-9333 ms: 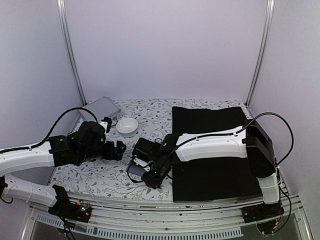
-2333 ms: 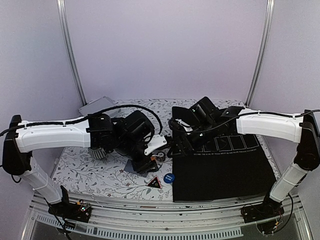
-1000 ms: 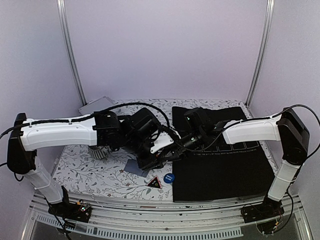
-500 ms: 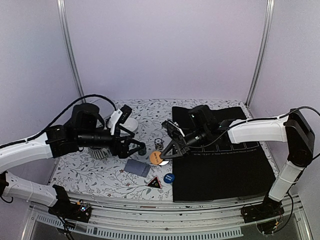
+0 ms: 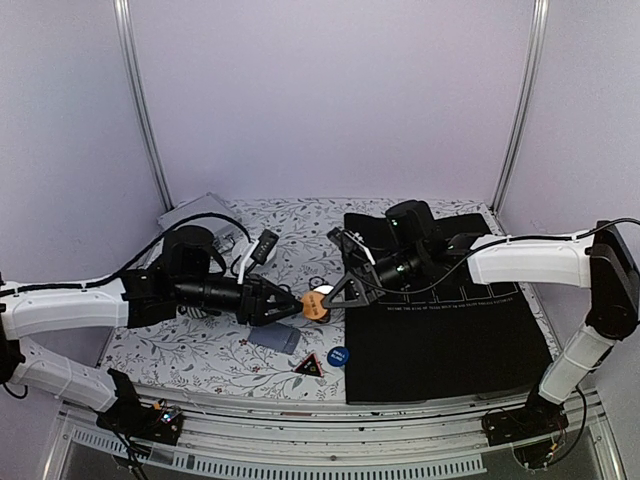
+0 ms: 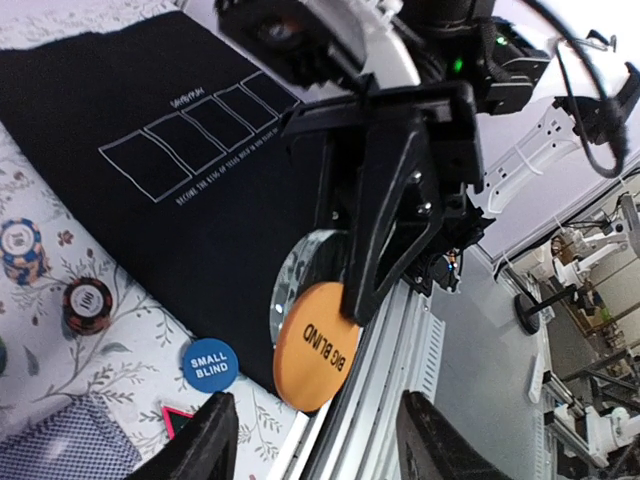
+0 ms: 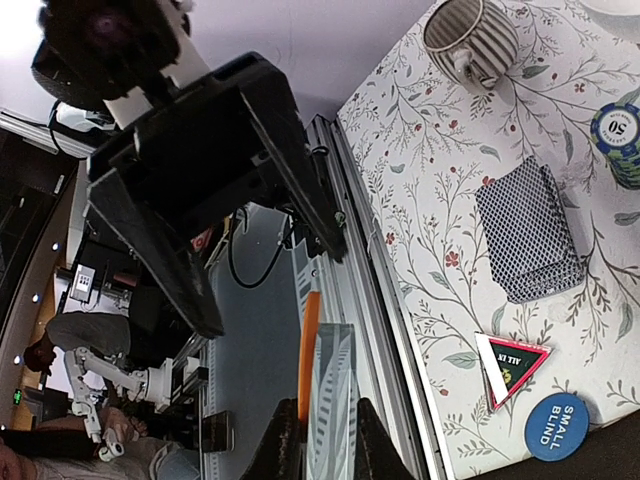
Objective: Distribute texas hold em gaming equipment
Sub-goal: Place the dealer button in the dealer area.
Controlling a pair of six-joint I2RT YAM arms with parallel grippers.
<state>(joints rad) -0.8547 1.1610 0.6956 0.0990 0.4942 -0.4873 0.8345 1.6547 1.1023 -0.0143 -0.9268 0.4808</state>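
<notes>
My right gripper [image 5: 335, 296] [image 7: 328, 425] is shut on an orange "BIG BLIND" button [image 5: 315, 304] [image 6: 315, 345] [image 7: 309, 345] and a clear disc [image 7: 337, 400] [image 6: 290, 275], both held edge-up above the floral cloth. My left gripper [image 5: 288, 303] [image 6: 318, 425] faces it from the left. Its jaws are open either side of the orange button and do not touch it. On the cloth lie a blue "SMALL BLIND" button [image 5: 338, 355] [image 6: 209, 365] [image 7: 560, 428], a grey-blue card deck [image 5: 275, 338] [image 7: 530, 245] and striped chips [image 6: 22, 250] [image 7: 620, 135].
A black mat [image 5: 440, 330] [image 6: 150, 190] with printed card boxes covers the right half. A triangular red-edged marker [image 5: 308, 366] [image 7: 513, 365] lies by the blue button. A striped mug [image 7: 470, 35] stands at the left, a silver case [image 5: 200, 213] at the back left.
My left gripper has reached rightward up to the orange button and its jaws have narrowed. The right gripper has lifted the button and clear disc high.
</notes>
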